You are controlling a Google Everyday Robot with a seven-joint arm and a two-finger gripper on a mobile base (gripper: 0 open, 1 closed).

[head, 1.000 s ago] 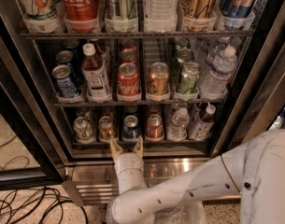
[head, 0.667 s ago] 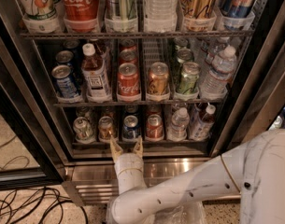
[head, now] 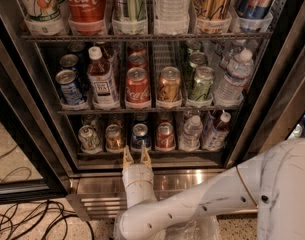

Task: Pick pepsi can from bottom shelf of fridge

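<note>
Only the fingers have visibly shifted since the earlier frames, drawing closer together: the end effector (head: 136, 157) sits at lower centre of the frame, just below the pepsi can (head: 140, 136).

1. Locate the pepsi can on the bottom shelf (head: 202, 153) of the fridge (head: 202, 180), between a gold-bronze can (head: 114, 137) on its left and a red can (head: 165, 135) on its right, both just beside it.
2. If you advance off-centre, expect a finger to strike a neighbour or the shelf's front lip. Either contact could tip a can.
3. Confirm the end effector state: its fingers stand apart, roughly can-wide, and hold nothing.
</note>
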